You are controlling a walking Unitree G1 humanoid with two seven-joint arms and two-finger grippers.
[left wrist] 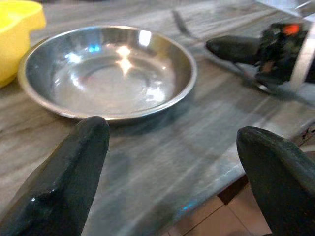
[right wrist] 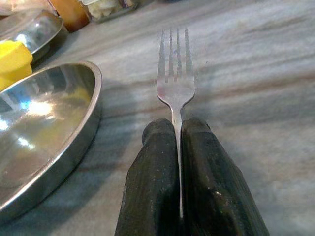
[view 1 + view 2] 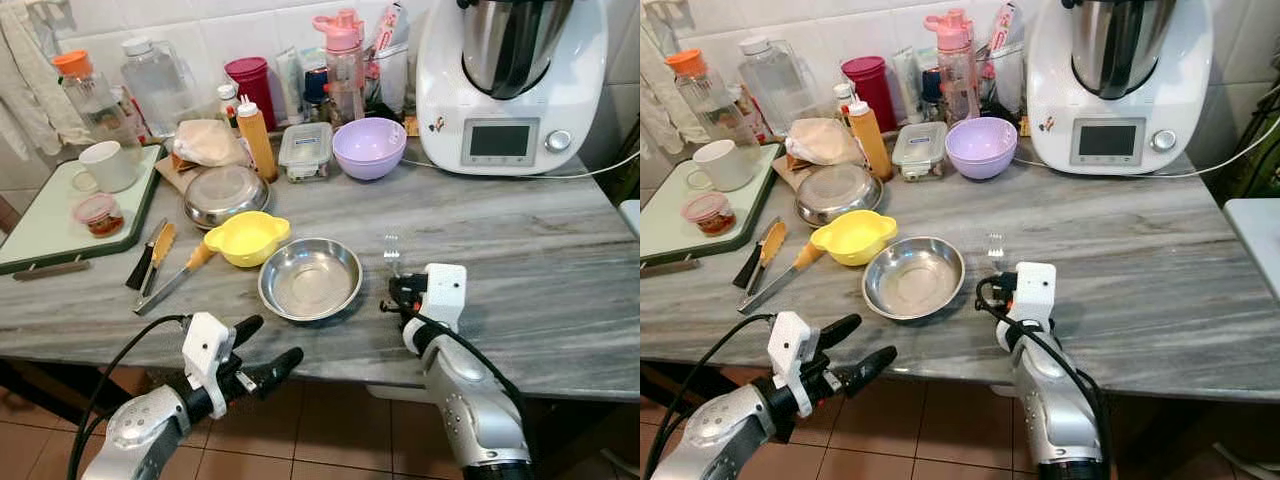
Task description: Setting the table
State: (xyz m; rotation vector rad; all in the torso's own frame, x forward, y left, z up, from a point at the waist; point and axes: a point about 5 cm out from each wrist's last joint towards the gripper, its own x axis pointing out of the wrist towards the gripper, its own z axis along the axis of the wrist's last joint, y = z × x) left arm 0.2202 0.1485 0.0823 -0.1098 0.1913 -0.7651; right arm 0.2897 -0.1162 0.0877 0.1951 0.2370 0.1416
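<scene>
A steel fork (image 2: 175,78) lies on the grey marble table (image 3: 520,250), just right of a shallow steel plate (image 3: 310,278). My right gripper (image 2: 177,129) is shut on the fork's handle, low over the table, tines (image 3: 391,245) pointing away from me. My left gripper (image 3: 270,348) is open at the table's near edge, in front of the steel plate (image 1: 108,73), holding nothing. In the left wrist view both black fingers (image 1: 64,182) frame the plate, with the right gripper (image 1: 236,49) beyond.
A yellow bowl (image 3: 246,237), tongs (image 3: 165,285) and a steel bowl (image 3: 224,192) sit left of the plate. A green tray (image 3: 30,235) with a mug (image 3: 105,165) is far left. A purple bowl (image 3: 369,146), bottles and a white kitchen machine (image 3: 510,80) line the back wall.
</scene>
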